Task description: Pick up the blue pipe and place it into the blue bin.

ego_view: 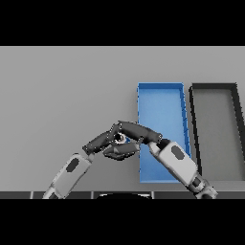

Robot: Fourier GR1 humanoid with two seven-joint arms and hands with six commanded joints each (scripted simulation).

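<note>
Across the whole view a grey table (67, 91) is spread, and on its right part two long bins are set side by side, close but apart; the blue bin (162, 103) lies nearer the middle, its long sides running away from the robot, and the black bin (216, 119) lies just to its right, reaching to the view's edge; the near right corner of the blue bin is covered by the right forearm, which is brought in from the lower right; the left arm is brought in from the lower left, and both are angled toward a single spot just beside the blue bin's left wall, over the bare table; there the right hand (139, 132) is stretched leftward past the bin's left rim, its dark fingers laid long and only gently bent; the left hand (106, 142) is met with it from the other side, its fingers and thumb drawn in toward the same spot; between the two hands a small glimpse of the blue pipe (122, 139) is seen, outside the bin and mostly hidden; whether either hand is truly clamped on the pipe cannot be told from this view.
</note>
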